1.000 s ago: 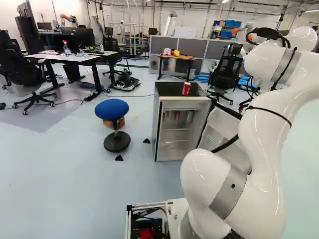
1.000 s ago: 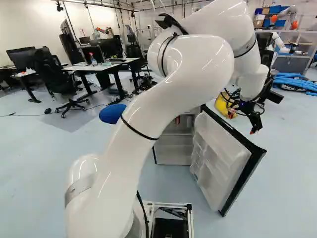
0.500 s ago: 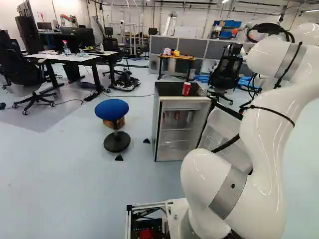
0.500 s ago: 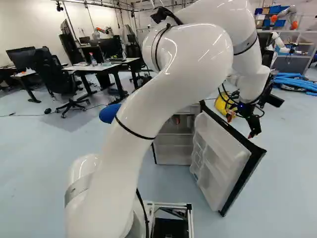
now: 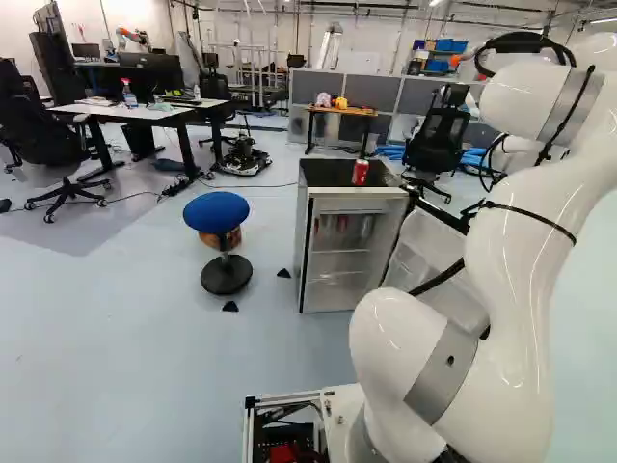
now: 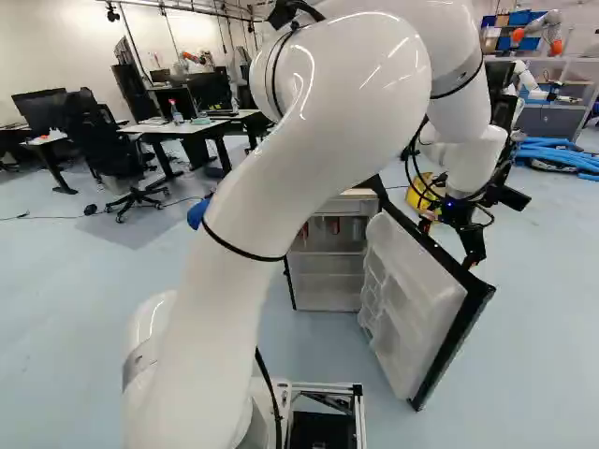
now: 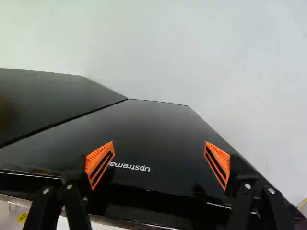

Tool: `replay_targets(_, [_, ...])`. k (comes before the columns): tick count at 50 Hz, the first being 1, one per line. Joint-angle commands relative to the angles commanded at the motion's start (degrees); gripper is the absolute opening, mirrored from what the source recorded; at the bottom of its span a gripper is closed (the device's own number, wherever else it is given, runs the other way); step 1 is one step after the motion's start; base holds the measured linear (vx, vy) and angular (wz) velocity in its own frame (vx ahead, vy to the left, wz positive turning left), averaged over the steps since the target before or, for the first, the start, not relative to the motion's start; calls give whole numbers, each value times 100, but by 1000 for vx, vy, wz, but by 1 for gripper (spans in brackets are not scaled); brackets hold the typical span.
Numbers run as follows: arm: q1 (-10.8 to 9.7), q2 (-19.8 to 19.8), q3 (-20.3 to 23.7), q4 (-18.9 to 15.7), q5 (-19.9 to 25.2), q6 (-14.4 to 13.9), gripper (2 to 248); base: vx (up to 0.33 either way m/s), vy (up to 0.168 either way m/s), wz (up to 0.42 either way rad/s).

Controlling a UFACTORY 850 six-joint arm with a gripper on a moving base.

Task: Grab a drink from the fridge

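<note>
On top of the fridge: one red can, standing up near the front edge.
Inside the fridge: a few small red drinks up high; too small to tell if they are cans or bottles.
Fridge door: wide open. Its white inside has little shelves, and its edge is black.
Arm: big and white, bent up high and reaching out to the door.
Claw: up by the top edge of the door, with nothing held. In the wrist view, the two fingers of the claw are wide apart, with orange pads. The shiny black front of the door shows between them and ahead. I cannot tell if they touch it.
Floor: pale and shiny. A stool with a round blue seat stands near the fridge, on its left in the left base view.
Back of the room: a little wooden table with toys on it, and a black chair.
</note>
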Motion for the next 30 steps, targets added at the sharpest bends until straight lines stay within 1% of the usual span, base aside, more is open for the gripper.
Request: replay_targets(30, [61, 498, 781, -92, -348, 0, 247, 0, 0, 0])
